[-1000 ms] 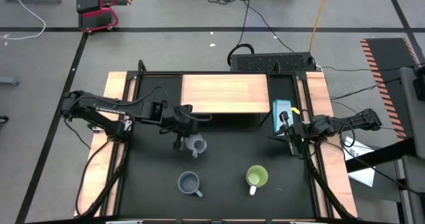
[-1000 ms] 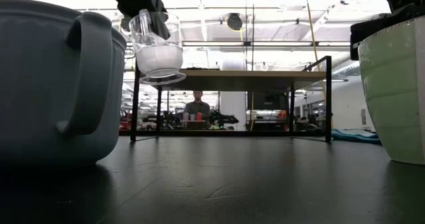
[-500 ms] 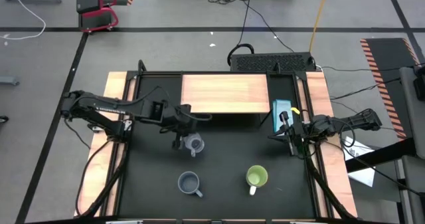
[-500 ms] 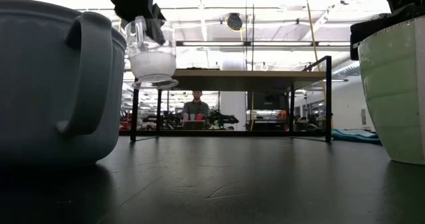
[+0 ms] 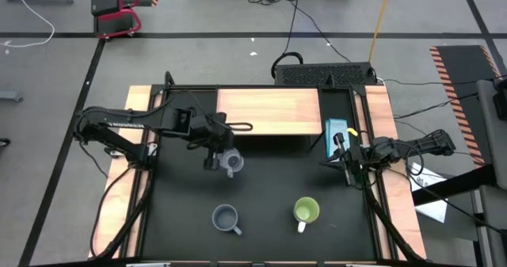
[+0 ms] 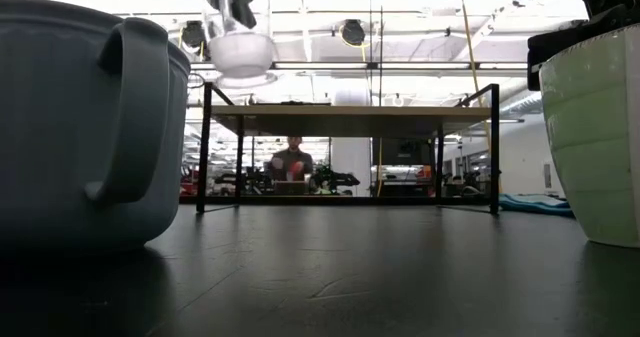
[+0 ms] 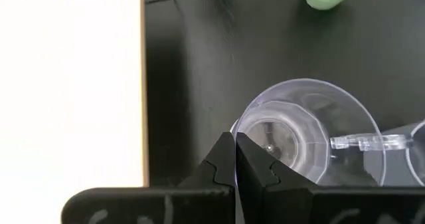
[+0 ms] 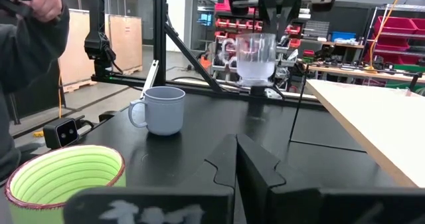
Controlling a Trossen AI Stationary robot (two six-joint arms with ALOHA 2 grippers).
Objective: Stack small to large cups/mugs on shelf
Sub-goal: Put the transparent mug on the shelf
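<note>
Now my left gripper (image 5: 223,154) holds the small clear glass cup (image 5: 230,161) by its rim, with the fingers (image 7: 226,165) closed tightly on the thin wall. The cup hangs in the air above the black desk (image 5: 261,188), just in front of the shelf (image 5: 268,111) and near its left end; in the low view the cup (image 6: 238,49) is higher than the shelf board (image 6: 350,120). The cup does not touch the shelf or the desk.

The grey-blue mug (image 5: 226,217) stands upright on the desk near the front edge, left of the middle. The lime-green mug (image 5: 306,211) with the white handle stands to its right, also near the front edge, well apart from it. Both are well apart from the glass cup.

My right gripper (image 5: 346,161) waits at the right edge of the desk, its fingers (image 8: 255,164) pressed together and holding nothing. A person (image 6: 292,162) is in the room behind the shelf.
</note>
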